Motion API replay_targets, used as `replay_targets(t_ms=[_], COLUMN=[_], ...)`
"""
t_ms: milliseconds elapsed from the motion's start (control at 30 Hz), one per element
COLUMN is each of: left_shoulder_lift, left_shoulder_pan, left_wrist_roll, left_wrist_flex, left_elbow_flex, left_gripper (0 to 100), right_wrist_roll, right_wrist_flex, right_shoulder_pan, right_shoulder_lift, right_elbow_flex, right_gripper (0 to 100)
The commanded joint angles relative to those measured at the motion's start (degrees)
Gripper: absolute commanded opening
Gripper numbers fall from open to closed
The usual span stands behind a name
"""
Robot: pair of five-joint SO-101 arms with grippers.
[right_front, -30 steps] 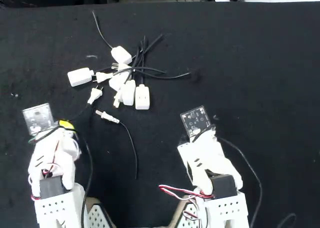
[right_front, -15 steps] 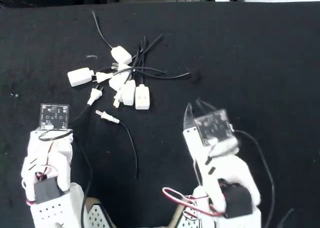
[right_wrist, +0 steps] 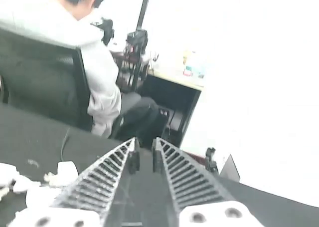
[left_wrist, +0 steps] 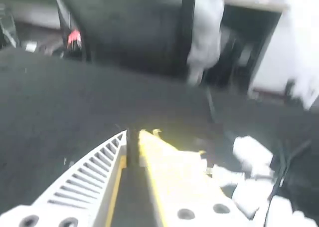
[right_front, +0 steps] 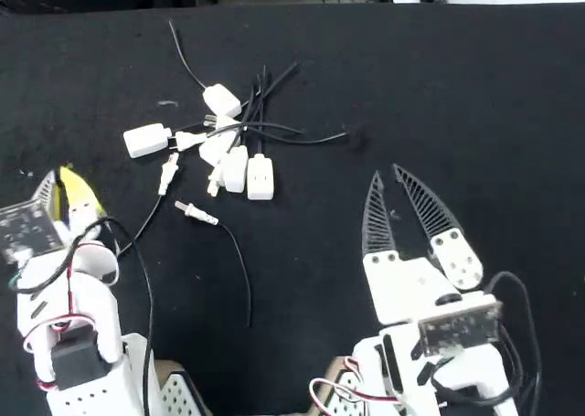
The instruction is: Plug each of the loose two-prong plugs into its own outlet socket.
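A: Two plugs at least lie loose on your desk (right_front: 475, 96): the near plug (right_front: 196, 213), its black cord (right_front: 241, 270) trailing toward the arms, and a second plug (right_front: 168, 172) beside the tangle (right_front: 265, 128). A third may sit in the leftmost socket (right_front: 146, 141); too small to confirm.

B: Claws?

A: Your right claw (right_front: 387, 171) is released, empty, well apart from the sockets. Left claw (right_front: 55, 180): I cannot tell.

B: Materials?

A: Smooth white moulded blocks, thin limp cords, matte black cloth.
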Motion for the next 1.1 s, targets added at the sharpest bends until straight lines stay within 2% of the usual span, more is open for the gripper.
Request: replay_targets(t_ms=[0,133,267,433,567,700,800,900,1067], left_shoulder_lift=[-0.3,-0.3,-0.3,-0.3,-0.3,-0.3,-0.2,-0.2,0.3], left_shoulder_pan=[6.0,11.4,12.1,12.4,12.0,12.0,12.0,12.4,12.4], left_wrist_roll=[1.4,0.9,-3.6,-3.1,-3.0,-3.0,-3.0,-3.0,-3.3], left_wrist_flex=[-6.8,-10.7,-10.5,-9.3,-9.3,-9.3,-8.4,-5.4,-4.4], left_elbow_flex=[1.8,10.3,14.7,17.8,17.6,17.5,16.7,14.0,13.0], left_gripper=[15,16,16,16,16,16,16,16,16], right_wrist_roll=[-1.8,-1.5,-1.8,-1.8,-4.8,-12.2,-12.6,-11.0,-13.5], right_wrist_flex=[-3.4,-3.3,-3.3,-4.2,-11.2,-24.4,-29.9,-26.4,-18.7], right_shoulder_pan=[-0.4,-0.4,-1.0,-7.7,-10.8,-10.8,-10.8,-10.8,-10.5], right_shoulder_lift=[-3.9,2.6,14.3,29.0,35.5,34.7,34.3,36.5,44.4], right_elbow_flex=[-3.0,-4.8,-7.4,-4.2,2.5,13.9,19.9,18.0,9.9], right_gripper=[4.8,4.8,4.8,4.7,4.7,4.8,4.9,4.9,5.0])
